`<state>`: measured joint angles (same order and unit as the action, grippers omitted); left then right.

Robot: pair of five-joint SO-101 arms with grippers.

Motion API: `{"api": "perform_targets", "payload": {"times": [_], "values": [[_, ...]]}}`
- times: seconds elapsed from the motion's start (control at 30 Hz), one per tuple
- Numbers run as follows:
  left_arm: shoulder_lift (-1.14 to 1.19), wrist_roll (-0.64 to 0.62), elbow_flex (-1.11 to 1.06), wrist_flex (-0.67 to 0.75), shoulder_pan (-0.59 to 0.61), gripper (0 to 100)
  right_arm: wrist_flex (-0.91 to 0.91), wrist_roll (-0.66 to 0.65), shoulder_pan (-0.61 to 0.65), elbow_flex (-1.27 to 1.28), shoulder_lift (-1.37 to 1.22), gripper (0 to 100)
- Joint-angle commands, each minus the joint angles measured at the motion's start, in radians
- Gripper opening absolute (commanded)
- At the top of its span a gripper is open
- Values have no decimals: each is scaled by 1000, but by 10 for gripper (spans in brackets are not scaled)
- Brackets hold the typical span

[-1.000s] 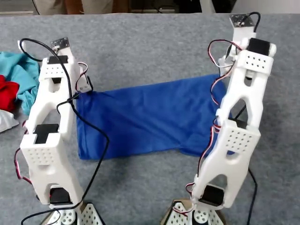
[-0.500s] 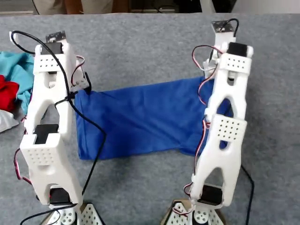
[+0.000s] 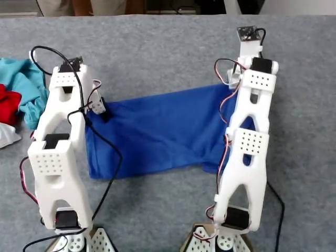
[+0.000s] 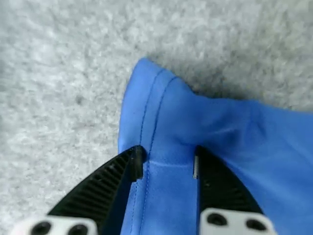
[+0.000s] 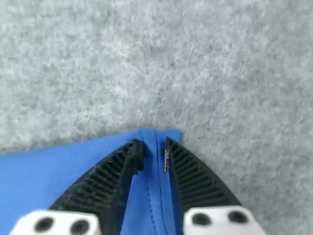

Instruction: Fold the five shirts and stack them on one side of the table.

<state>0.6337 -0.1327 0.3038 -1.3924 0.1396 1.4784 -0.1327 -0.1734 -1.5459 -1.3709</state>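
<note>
Blue shirt (image 3: 157, 131) lies spread on the grey table (image 3: 157, 52), approx mid-table btwn the two arms, long side running across. Left end effector (image 4: 166, 164) is at the shirt's far corner on the left arm's side. Its black jaws stand a little apart w/ a fold of hemmed blue fabric btwn them, but they aren't closed on it. That corner stands up off the table w/ shadow under it. In the high view the cloth there is wrinkled & the corner sits inward of the near left corner. Right end effector (image 5: 152, 155) is at the opposite far corner, jaws nearly together, gripping the stitched hem, w/ bare grey table just beyond. Shirt's near edge lies flat, w/ a step in it nr the right arm. At the table's left edge, apart from the blue one: teal shirt (image 3: 23, 84), red shirt (image 3: 8, 100) partly on it, and a bit of white cloth (image 3: 5, 135) just beside.
</note>
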Motion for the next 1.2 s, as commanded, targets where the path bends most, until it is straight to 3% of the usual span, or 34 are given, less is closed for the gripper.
{"api": "perform_targets", "payload": {"times": [0.0, 0.3, 0.63, 0.9, 1.17], "values": [[16, 6, 106, -8, 41, 178, -25, 3, -31, -87, 1, 91], [71, 84, 299, -138, 31, 178, -60, 3, -68, -96, -7, 91], [68, 126, 517, -330, 26, 178, 106, 9, -62, -119, 173, 91], [73, 126, 522, -367, 11, 178, 295, 9, -64, -119, 278, 91], [64, 118, 483, -367, -29, 178, 308, 9, -45, -91, 282, 91]]}}
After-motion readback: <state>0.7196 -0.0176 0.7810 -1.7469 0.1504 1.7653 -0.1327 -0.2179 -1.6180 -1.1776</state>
